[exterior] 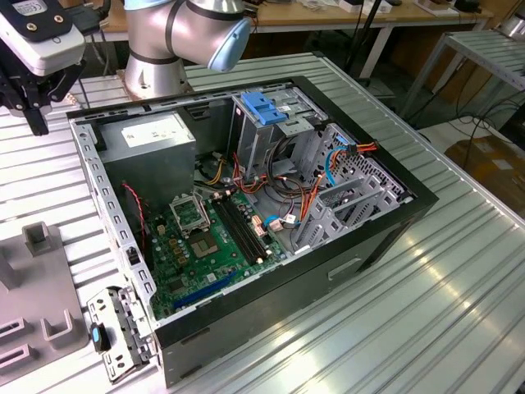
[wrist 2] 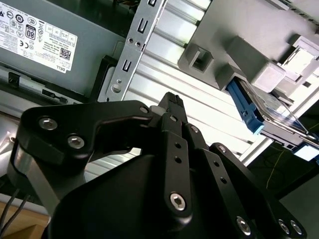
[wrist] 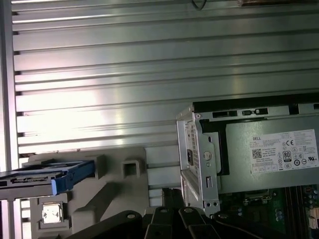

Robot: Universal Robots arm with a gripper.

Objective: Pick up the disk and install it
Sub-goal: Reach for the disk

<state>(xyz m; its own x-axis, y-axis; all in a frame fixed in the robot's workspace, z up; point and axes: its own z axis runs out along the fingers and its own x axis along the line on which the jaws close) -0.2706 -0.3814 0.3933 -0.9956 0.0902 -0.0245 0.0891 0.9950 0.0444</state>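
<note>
The disk (wrist 2: 255,107) lies in a grey holder (wrist 2: 234,55) on the ribbed metal table, beside the open computer case; its blue side rail and dark metal body show. The disk (wrist: 47,182) lies flat on the holder (wrist: 114,179) in the first wrist view as well. My gripper (exterior: 37,123) hangs at the exterior view's far left, above the table just outside the case's back corner. Its black fingers (wrist 2: 172,102) stand together with nothing between them. The gripper (wrist: 167,193) is apart from the disk, between the holder and the case.
The open computer case (exterior: 385,238) lies on its side in mid-table, with a motherboard (exterior: 213,238), a grey power-supply box (exterior: 156,135) and a metal drive cage with a blue top (exterior: 267,107). A grey fixture (exterior: 37,316) and a loose metal bracket (exterior: 119,332) lie at the exterior view's lower left.
</note>
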